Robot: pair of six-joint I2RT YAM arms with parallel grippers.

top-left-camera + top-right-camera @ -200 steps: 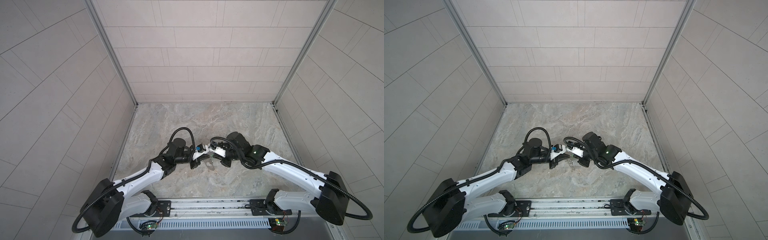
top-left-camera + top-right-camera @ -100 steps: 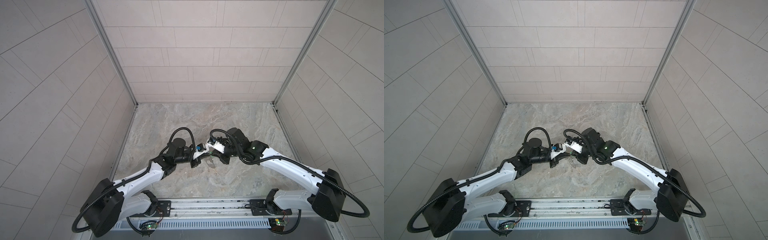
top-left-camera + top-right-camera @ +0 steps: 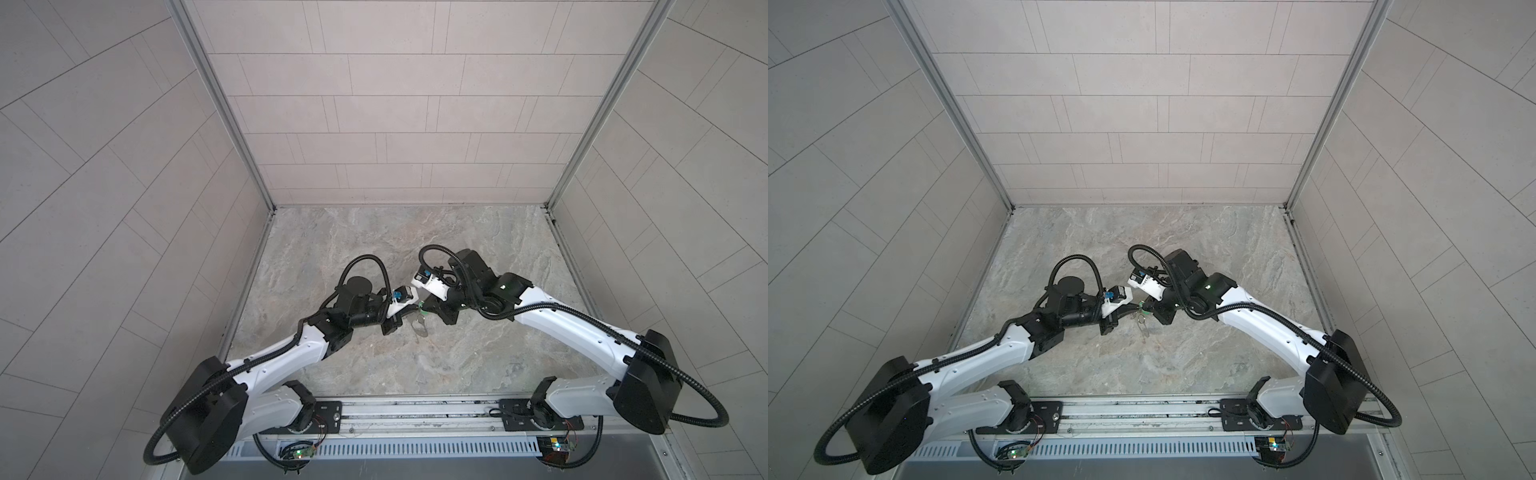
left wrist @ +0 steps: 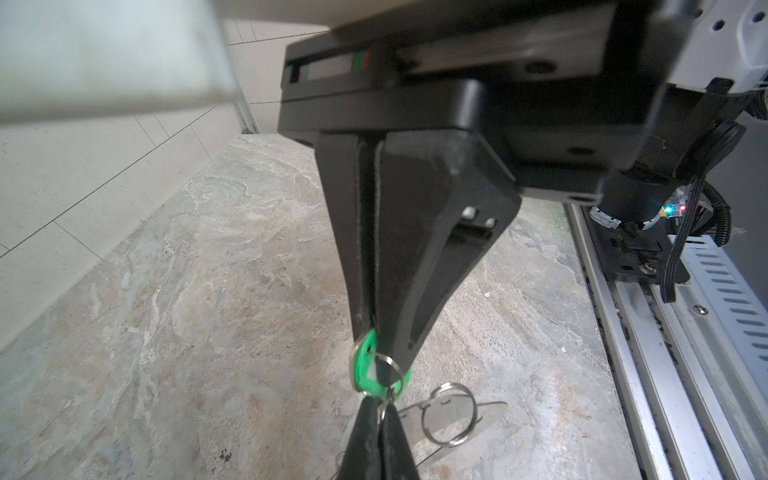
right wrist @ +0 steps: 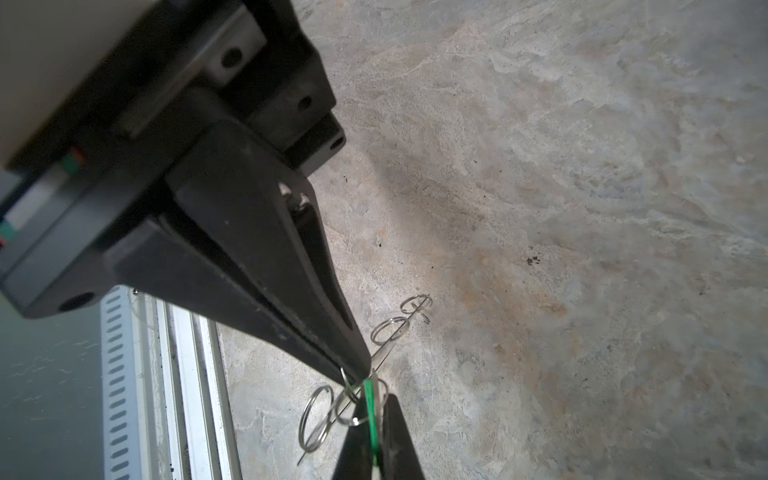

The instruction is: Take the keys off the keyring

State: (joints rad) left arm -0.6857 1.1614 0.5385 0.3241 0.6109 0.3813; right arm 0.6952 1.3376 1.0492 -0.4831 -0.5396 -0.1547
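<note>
Both grippers meet tip to tip above the middle of the table. My right gripper (image 5: 374, 405) (image 4: 372, 328) is shut on the flat green head of a key (image 4: 365, 362) (image 5: 370, 394), seen edge-on in its own wrist view. My left gripper (image 4: 380, 406) (image 5: 359, 368) is shut on a small silver wire loop that runs through that key. The keyring (image 4: 492, 409) (image 5: 384, 354), a flat grey plate with several wire loops, hangs just below the two tips. In both top views the keyring (image 3: 420, 328) (image 3: 1144, 327) shows under the grippers (image 3: 419, 308) (image 3: 1140, 308).
The marble tabletop (image 3: 415, 232) is walled on three sides by tiled panels. A metal rail (image 3: 415, 409) carrying both arm bases runs along the front edge. Black cable loops arch over each wrist.
The right wrist has swung a little toward the back wall and turned, still gripping the key. The left arm has hardly moved and keeps its hold on the loop.
</note>
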